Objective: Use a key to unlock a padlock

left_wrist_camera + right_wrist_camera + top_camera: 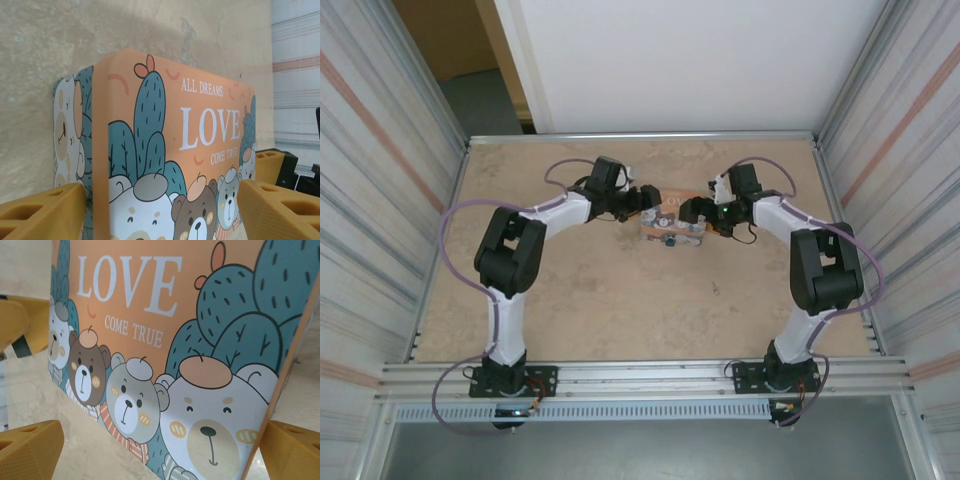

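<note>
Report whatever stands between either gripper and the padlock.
Only the orange box itself: left gripper and right gripper straddle its ends, while the padlock, seemingly the dark speck, sits on its near side.

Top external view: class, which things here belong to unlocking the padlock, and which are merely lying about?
Job in hand: padlock, probably this tiny dark item, too small to be sure; left tool; right tool; orange LOVE box.
Lying about: table.

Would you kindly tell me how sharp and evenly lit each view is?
Top external: even light, orange box small and soft. Left wrist: lettering crisp, shadow on the table, near fingers slightly soft. Right wrist: box close, sharp, no glare.
</note>
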